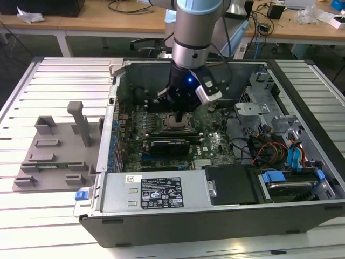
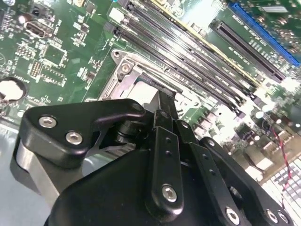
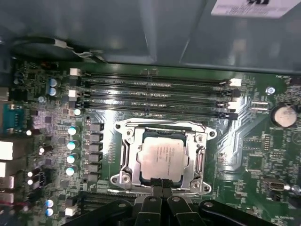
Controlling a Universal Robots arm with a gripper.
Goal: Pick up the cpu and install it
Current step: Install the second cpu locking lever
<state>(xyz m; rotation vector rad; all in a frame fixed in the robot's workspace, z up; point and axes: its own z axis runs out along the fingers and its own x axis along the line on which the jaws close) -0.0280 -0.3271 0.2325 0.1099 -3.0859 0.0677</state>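
My pincer (image 3: 162, 184) hangs low over the motherboard (image 3: 254, 155) inside the open computer case (image 1: 161, 197), its fingertips pressed together at the near edge of the cpu (image 3: 162, 158) — clenched, it seems, on nothing. The cpu lies flat in the socket frame (image 3: 123, 155), silvery lid up, corners square to the frame. It is nearly square, so no clear long axis; its edges run parallel to the memory slots (image 3: 155, 94). To do this well I'd judge: check it sits level all round, never press on a tilted chip.
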